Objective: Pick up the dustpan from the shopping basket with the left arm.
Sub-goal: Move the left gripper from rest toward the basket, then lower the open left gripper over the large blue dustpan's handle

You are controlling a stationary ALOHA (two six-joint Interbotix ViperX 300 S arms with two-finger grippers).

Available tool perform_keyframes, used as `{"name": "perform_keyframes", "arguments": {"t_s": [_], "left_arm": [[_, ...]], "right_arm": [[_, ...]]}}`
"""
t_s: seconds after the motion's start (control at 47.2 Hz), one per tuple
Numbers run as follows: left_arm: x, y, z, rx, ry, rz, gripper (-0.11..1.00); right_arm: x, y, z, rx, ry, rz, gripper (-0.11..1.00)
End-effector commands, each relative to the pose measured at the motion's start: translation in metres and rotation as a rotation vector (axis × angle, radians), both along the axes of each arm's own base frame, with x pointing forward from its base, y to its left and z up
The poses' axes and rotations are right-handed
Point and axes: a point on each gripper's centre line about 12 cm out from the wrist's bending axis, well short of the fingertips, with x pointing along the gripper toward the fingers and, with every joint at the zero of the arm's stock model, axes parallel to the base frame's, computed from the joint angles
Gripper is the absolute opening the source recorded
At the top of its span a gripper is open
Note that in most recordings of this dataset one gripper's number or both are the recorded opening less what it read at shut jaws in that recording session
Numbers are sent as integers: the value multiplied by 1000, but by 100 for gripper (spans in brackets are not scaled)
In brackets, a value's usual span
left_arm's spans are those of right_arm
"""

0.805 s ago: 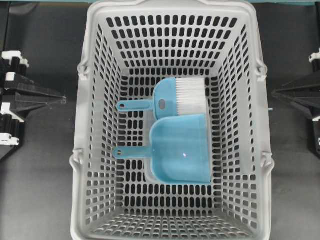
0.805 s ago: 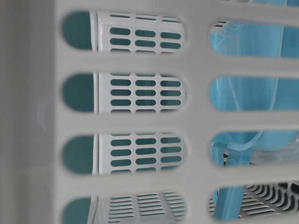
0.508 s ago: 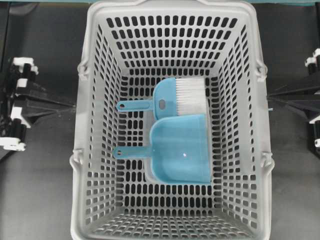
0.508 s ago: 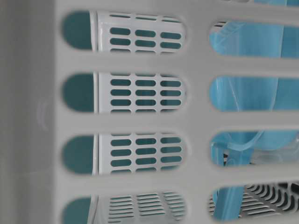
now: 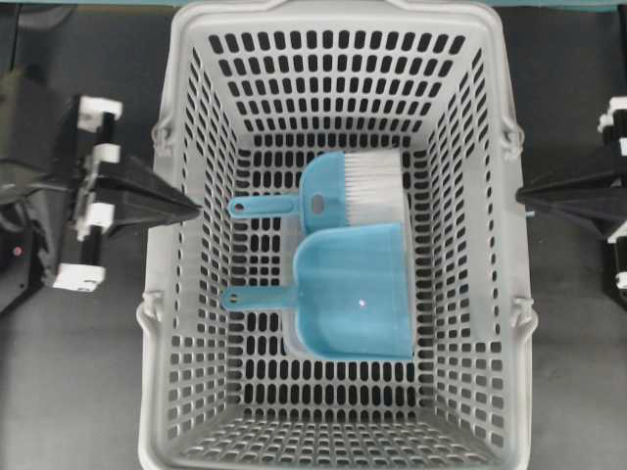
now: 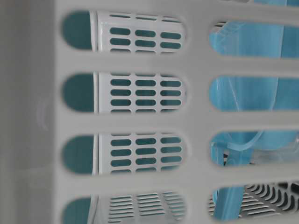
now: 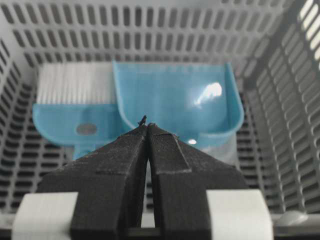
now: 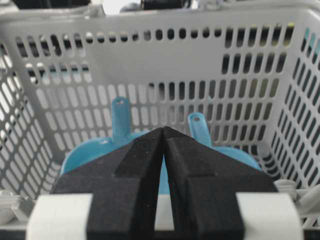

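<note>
The left gripper (image 5: 196,208) has its two black pointed fingers pressed together and holds nothing; in the overhead view its tip sits at the left rim of the shopping basket (image 5: 338,20), just crossing over the wall, and from its own wrist camera the shut point (image 7: 147,126) aims across the basket's inside towards the blue things on the floor. The dustpan (image 5: 355,291) lies flat on the slotted floor right of centre, scoop open upward, its thin handle (image 5: 257,297) with the hole at the end reaching left towards this arm. Just beyond it, touching or nearly so, lies the hand brush (image 5: 343,189) with white bristles, its own handle also pointing left, and a clear tray edge shows under the pan's near corner. The right gripper (image 5: 524,196) is likewise closed and empty, parked at the basket's right rim, outside the wall. I judge this to be the approach, with the pick not yet begun: nothing is touched and the arm is only entering over the rim. The next move, as I read it, calls for spreading the fingers, reaching in and down past the wall, and lining up on the brush handle rather than the pan's handle, which lies close by and looks much alike
</note>
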Motion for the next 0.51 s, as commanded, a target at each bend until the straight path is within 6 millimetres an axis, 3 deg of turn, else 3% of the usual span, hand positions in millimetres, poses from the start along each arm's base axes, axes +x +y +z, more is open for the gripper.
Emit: {"name": "perform_keyframes", "arguments": {"t_s": [0.0, 0.064, 0.127, 0.36, 0.424, 0.487], "left_arm": [[14, -4, 19, 9, 58, -9, 0], [22, -5, 20, 13, 110, -12, 0], [29, -6, 21, 16, 157, -12, 0], [61, -10, 17, 24, 298, -14, 0], [69, -11, 16, 26, 330, -13, 1], [77, -11, 15, 26, 372, -9, 1]], "right_arm": [[2, 0, 10, 1, -18, -2, 0], [2, 0, 10, 1, -23, -2, 2], [2, 0, 10, 3, -21, -2, 11], [2, 2, 11, 11, -25, 8, 74], [2, 2, 11, 12, -23, 7, 82], [2, 2, 11, 14, -25, 7, 81]]}}
